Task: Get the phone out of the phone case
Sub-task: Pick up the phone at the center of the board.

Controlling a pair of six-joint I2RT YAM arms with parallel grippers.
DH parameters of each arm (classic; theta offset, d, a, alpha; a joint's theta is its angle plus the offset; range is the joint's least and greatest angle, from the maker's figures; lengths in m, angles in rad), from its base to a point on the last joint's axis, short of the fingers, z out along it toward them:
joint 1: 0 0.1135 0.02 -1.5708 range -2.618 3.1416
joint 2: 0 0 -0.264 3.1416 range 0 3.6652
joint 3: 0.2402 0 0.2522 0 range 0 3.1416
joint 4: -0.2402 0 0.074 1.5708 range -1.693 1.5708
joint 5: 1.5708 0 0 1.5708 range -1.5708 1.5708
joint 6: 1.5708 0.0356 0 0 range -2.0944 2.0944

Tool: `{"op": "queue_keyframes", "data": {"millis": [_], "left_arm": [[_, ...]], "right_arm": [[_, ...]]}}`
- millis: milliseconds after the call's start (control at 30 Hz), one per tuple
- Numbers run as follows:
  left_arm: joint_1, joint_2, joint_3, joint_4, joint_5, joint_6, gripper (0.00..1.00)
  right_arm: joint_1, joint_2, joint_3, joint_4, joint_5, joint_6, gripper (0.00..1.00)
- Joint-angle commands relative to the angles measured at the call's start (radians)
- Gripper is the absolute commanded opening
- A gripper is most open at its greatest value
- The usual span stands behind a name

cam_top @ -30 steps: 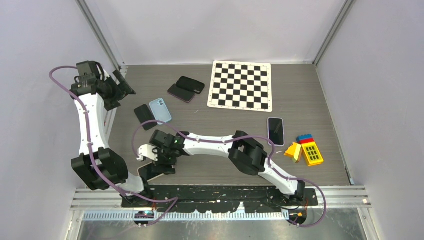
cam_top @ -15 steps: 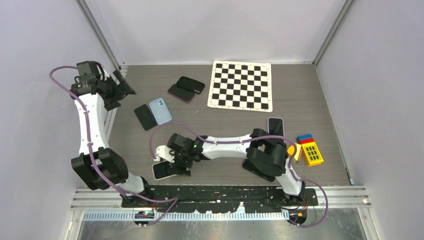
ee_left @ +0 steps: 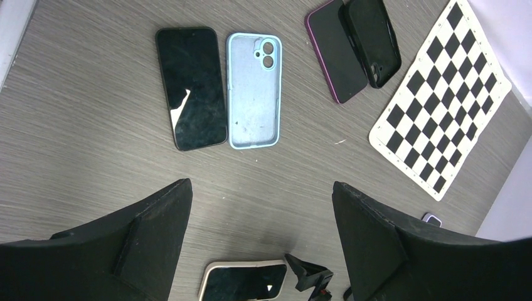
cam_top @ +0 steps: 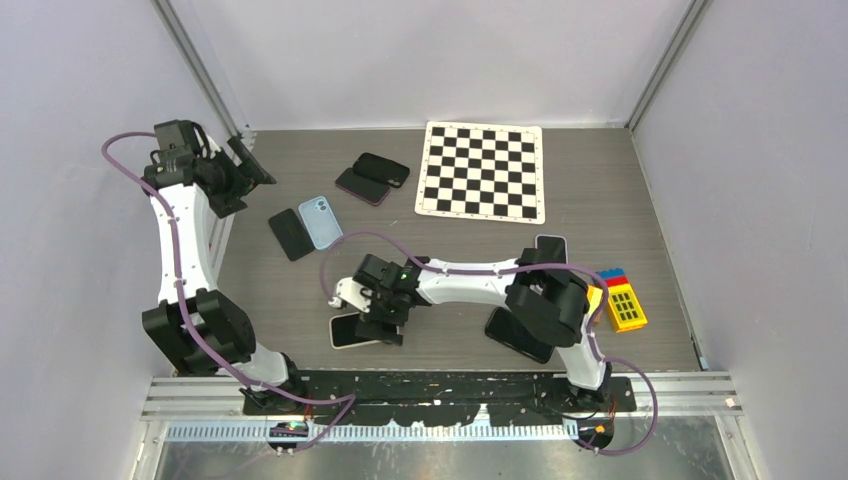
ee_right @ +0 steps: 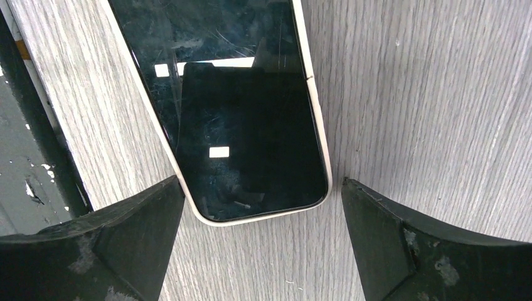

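Shifted: right gripper point(ee_right: 262, 183), cased phone point(ee_right: 238, 94), toward 3 o'clock.
Right jaws: wide, seemingly empty.
Left gripper point(ee_left: 260, 188): wide, empty.

- Left arm point(cam_top: 180, 250): base bolted at the near edge of the table point(cam_top: 600, 190), left side. It rises steeply and runs along the left edge toward the far-left corner.
- Left gripper point(cam_top: 250, 165): held high near the far-left corner, tilted down over the table. Jaws spread wide, both black fingers point(ee_left: 144, 232) well clear of the surface.
- Right arm point(cam_top: 470, 280): base at the near edge, right side. The elbow is folded above it and the forearm stretches low and leftward across the near half.
- Right gripper point(cam_top: 372, 312): low over the near-left area, tilted somewhat off straight down. Jaws parted wide, fingers point(ee_right: 389, 244) close to the surface.
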Motion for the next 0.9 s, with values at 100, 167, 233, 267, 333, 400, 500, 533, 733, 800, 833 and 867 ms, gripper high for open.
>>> {"op": "queue_keyframes", "data": {"millis": [100, 167, 233, 267, 333, 400, 500, 533, 733, 800, 833, 867], "left_arm": [[-0.004, -0.016, 0.039, 0.029, 0.009, 0.009, 0.85], [-0.005, -0.017, 0.041, 0.026, 0.004, 0.014, 0.85], [-0.004, -0.018, 0.041, 0.025, 0.003, 0.016, 0.85], [-0.004, -0.018, 0.041, 0.025, 0.004, 0.016, 0.85], [-0.004, -0.019, 0.041, 0.025, 0.004, 0.016, 0.85], [-0.004, -0.016, 0.040, 0.025, 0.007, 0.015, 0.85], [-0.004, -0.013, 0.039, 0.029, 0.015, 0.010, 0.85], [-0.004, -0.012, 0.039, 0.031, 0.017, 0.009, 0.85], [-0.004, -0.017, 0.031, 0.034, 0.019, 0.001, 0.85], [-0.004, -0.021, 0.022, 0.051, 0.050, -0.019, 0.85], [-0.005, -0.022, 0.019, 0.059, 0.066, -0.027, 0.85], [-0.007, -0.024, 0.014, 0.067, 0.078, -0.037, 0.85]], "right_arm": [[0.018, 0.122, 0.123, -0.063, -0.003, -0.055, 1.00], [0.034, 0.143, 0.149, -0.064, -0.003, -0.064, 1.00], [0.048, 0.161, 0.172, -0.064, -0.015, -0.063, 1.00], [0.053, 0.165, 0.177, -0.062, -0.020, -0.061, 1.00], [0.064, 0.181, 0.190, -0.055, -0.035, -0.051, 1.00], [0.073, 0.197, 0.206, -0.051, -0.051, -0.039, 1.00], [0.077, 0.222, 0.241, -0.050, -0.076, -0.027, 1.00], [0.077, 0.227, 0.249, -0.051, -0.079, -0.019, 1.00], [0.073, 0.253, 0.270, -0.021, 0.008, 0.066, 0.63], [0.070, 0.232, 0.247, 0.011, 0.030, 0.098, 0.51], [0.069, 0.219, 0.234, 0.049, 0.034, 0.106, 0.49], [0.069, 0.188, 0.203, 0.072, 0.043, 0.121, 0.46]]}}
